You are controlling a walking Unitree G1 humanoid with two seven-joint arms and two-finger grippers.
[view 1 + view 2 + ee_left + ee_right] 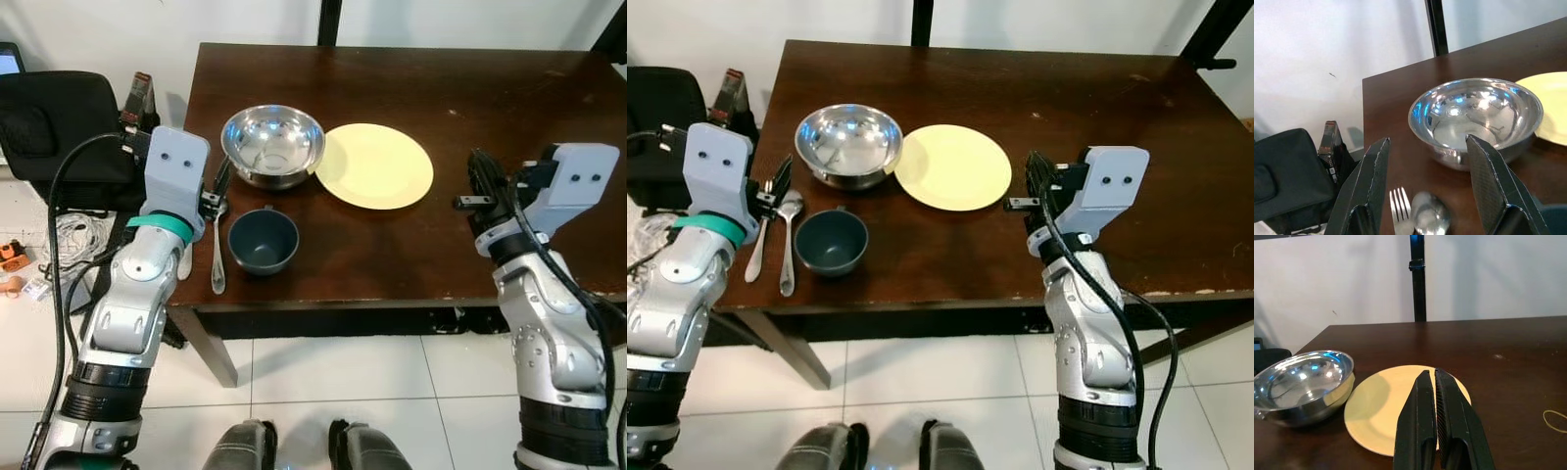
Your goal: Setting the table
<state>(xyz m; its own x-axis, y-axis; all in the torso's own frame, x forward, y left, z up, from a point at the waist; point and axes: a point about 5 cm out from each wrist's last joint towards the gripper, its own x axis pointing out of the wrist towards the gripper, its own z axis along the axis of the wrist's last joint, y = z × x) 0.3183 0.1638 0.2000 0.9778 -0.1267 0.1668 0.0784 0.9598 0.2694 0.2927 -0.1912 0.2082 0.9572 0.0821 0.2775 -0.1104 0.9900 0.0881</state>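
Observation:
On the dark wooden table (441, 98) stand a steel bowl (273, 145), a yellow plate (374, 165) to its right and a dark blue cup (263, 240) in front of the bowl. A spoon (788, 240) and a fork (757, 250) lie side by side at the table's left edge, left of the cup. My left gripper (1427, 142) is open just above their upper ends, with nothing between its fingers. My right gripper (1430, 373) is shut and empty, hovering over the table right of the plate and pointing towards it.
A black chair (54, 117) sits beside the table on the left, with cables (78, 235) on the tiled floor below it. A rubber band (1555, 421) lies on the table's right part. A black pole (1418, 279) stands behind the table.

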